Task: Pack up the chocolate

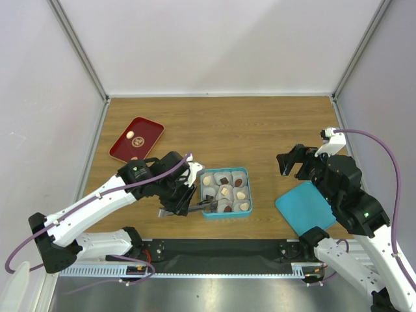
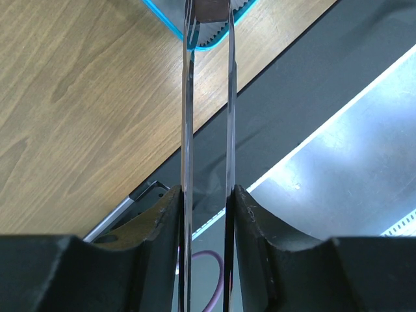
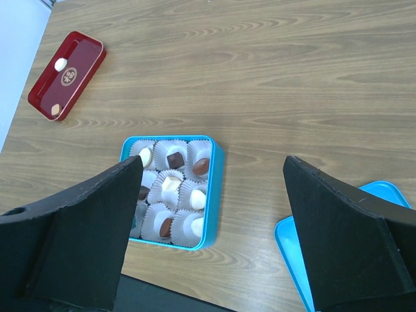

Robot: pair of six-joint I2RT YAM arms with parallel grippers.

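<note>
Top external | left pincer [image 1: 180, 195] clamps tongs [image 1: 196, 206] | right pincer [image 1: 294, 164] agape, apparently hovering

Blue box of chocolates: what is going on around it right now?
The left gripper holds metal tongs, whose tips reach the box's near corner with something brown between them. Most cups in the box already hold chocolates; two more lie on the red tray. The right gripper is open, holding nothing, near the blue lid.

Overhead, wrists close (all share tin [image 1: 224, 216])
</note>
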